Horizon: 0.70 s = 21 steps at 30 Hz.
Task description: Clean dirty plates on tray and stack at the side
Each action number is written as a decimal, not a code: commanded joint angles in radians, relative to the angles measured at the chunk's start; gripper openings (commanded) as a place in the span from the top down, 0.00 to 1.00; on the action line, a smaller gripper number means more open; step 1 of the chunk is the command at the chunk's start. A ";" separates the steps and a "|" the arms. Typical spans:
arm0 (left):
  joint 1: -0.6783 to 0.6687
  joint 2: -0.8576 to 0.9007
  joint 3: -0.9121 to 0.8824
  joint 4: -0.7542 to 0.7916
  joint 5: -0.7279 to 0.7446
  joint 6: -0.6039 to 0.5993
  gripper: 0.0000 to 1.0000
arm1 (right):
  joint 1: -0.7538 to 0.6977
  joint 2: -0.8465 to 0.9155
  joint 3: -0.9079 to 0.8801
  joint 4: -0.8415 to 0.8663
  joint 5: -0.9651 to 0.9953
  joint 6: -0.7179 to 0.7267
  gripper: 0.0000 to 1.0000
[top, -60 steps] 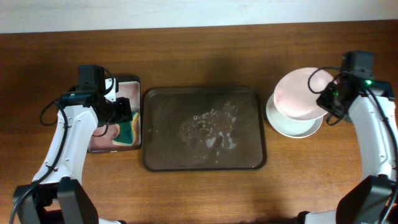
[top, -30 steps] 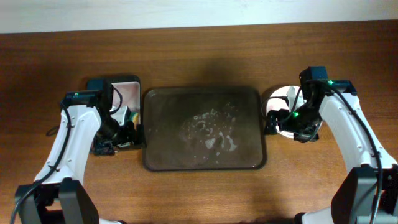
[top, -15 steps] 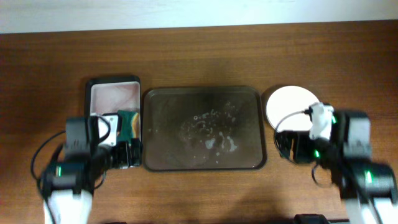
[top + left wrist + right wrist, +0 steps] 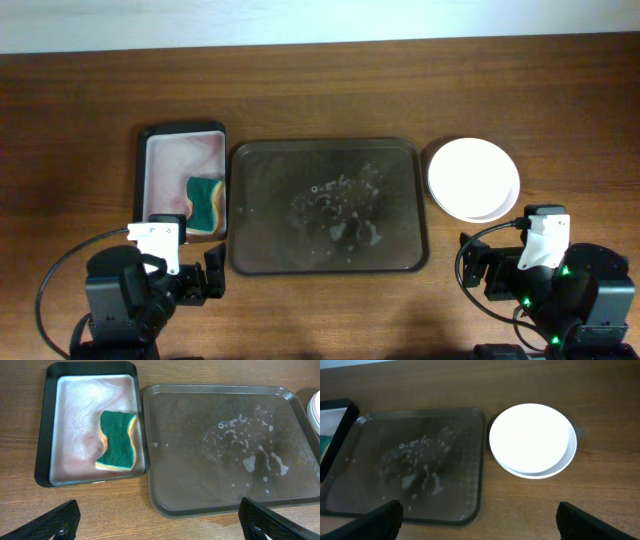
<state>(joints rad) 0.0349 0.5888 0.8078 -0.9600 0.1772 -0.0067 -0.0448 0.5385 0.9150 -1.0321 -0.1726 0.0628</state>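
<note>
Left end effector (image 4: 159, 521) has withdrawn to the near edge of the counter (image 4: 90, 90), jaws wide and empty. The sponge (image 4: 206, 200) lies released in the small tray (image 4: 180, 127) ahead of it. The tray (image 4: 270, 200), ahead between both end effectors, holds suds only. The plates (image 4: 473, 178) now sit stacked ahead of the right end effector (image 4: 480, 521), which is also withdrawn, wide and empty. The task appears complete, and nothing obstructs.

A green sponge (image 4: 118, 440) lies in the foamy black-rimmed tray (image 4: 42, 425) — on the wooden table (image 4: 320, 90).

Overhead top-down; wrist cams oblique, shared tray (image 4: 268, 215)
</note>
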 commanded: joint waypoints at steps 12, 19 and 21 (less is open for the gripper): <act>0.000 -0.002 -0.011 0.001 0.014 0.019 0.00 | 0.006 -0.026 -0.010 -0.002 0.054 -0.004 0.01; 0.000 -0.002 -0.011 0.001 0.014 0.019 0.00 | 0.041 -0.238 -0.234 0.275 0.050 -0.004 0.01; 0.000 -0.002 -0.011 0.001 0.014 0.019 0.01 | 0.060 -0.323 -0.330 0.383 0.055 -0.003 0.01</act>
<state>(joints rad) 0.0349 0.5888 0.8051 -0.9604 0.1772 -0.0032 -0.0147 0.3191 0.6998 -0.7410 -0.1341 0.0628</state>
